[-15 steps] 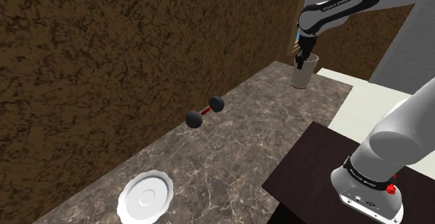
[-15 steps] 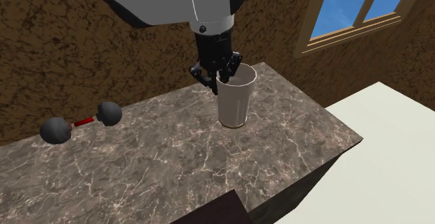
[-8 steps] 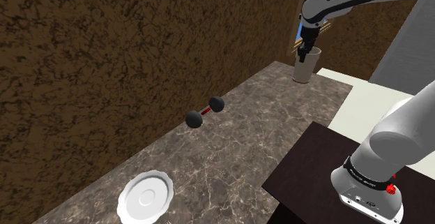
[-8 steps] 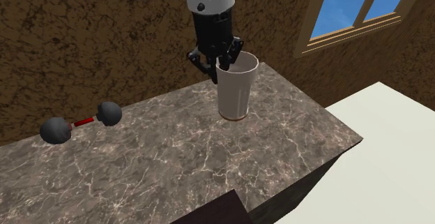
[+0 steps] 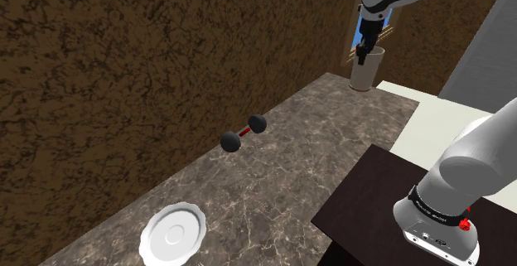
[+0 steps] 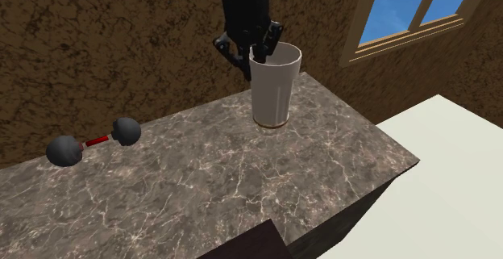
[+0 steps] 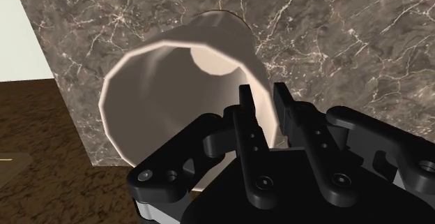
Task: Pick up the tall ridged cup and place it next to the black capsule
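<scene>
Tall cup (image 6: 276,88), off-white, smooth-looking from here; no ridges I can make out. It is at the far end of the dark marbled counter (image 6: 209,193), near the window (image 6: 407,7).

Gripper (image 6: 256,56) comes straight down from above. In the wrist view the fingers are narrowed onto the rim, one inside the mouth and one outside, with the wall pinched between them. Holding the cup.

The cup hangs upright. Its base looks just clear of the stone, though I can't be sure of the gap.

The target is a black dumbbell-shaped piece (image 6: 94,141), two dark balls on a red bar. It lies by the brown wall, well apart from the cup. Second exterior view: between eight and nine o'clock of the cup. Shoulder view: about eight o'clock.

A white scalloped plate (image 5: 173,232) sits at the counter's near end, not involved.

Progress, as I read it: grasp made, lift begun. Left to do: carry the cup along the counter, set it down upright beside the dumbbell, release.
</scene>
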You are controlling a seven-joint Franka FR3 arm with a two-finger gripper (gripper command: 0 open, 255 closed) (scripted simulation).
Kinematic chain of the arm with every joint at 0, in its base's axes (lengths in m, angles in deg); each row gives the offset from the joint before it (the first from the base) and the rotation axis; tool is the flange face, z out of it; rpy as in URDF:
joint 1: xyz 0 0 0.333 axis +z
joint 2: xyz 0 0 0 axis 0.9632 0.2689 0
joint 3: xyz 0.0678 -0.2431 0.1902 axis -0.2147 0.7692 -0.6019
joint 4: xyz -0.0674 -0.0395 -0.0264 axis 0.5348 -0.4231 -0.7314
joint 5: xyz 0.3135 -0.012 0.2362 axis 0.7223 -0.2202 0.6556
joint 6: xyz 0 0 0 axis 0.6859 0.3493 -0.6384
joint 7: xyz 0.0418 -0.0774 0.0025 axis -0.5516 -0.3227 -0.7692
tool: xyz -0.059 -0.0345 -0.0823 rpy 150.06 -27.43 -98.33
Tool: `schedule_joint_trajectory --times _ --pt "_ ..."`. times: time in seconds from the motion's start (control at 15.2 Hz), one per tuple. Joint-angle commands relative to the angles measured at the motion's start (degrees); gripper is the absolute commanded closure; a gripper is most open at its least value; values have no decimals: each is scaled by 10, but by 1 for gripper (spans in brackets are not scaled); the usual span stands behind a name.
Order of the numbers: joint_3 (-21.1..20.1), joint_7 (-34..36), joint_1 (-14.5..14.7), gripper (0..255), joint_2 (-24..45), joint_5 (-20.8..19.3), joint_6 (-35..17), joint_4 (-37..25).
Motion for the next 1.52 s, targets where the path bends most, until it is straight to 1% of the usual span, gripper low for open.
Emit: schedule_joint_trajectory --times 0.0,0.26,0.73,1.12,1.45 --pt "-1 -2 0 255 -3 0 17 -15" --pt "-3 -4 1 255 -5 1 41 -37" --pt "-46 64 39 255 70 33 51 -110" --pt "-76 114 68 255 150 57 69 -200" --pt "-97 152 89 255 229 74 95 -299"
